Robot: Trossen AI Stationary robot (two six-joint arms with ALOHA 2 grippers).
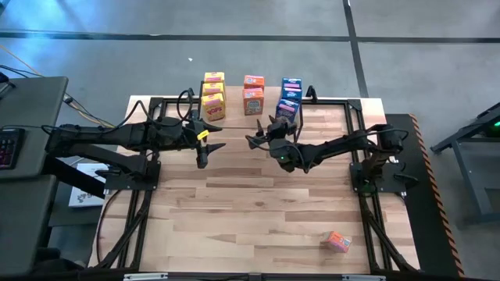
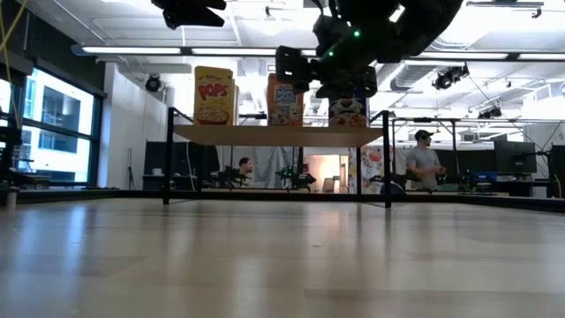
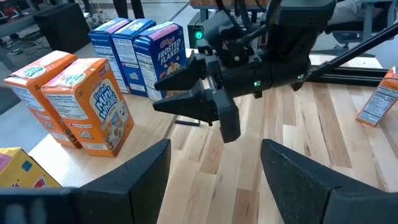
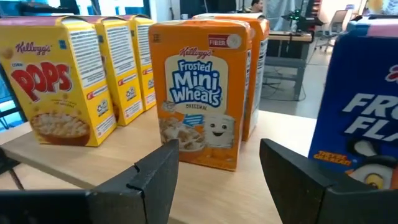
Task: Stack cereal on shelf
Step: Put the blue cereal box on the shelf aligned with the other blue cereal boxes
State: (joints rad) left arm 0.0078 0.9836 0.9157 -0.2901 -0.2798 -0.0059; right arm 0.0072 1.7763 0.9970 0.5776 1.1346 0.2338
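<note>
Yellow boxes (image 1: 213,96): three; orange boxes (image 1: 253,94): two shelved; blue boxes (image 1: 290,97): three.

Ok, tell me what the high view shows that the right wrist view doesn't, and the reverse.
Only the high view: a lone orange cardboard cereal box lying on the big wooden tabletop near the front right corner, plus the open left end effector and open right end effector facing each other. Only the right wrist view: the printed fronts, reading Pops and Frosted Mini Wheats. Both: yellow boxes, orange boxes and blue boxes standing in rows on the light wooden plank shelf.
</note>
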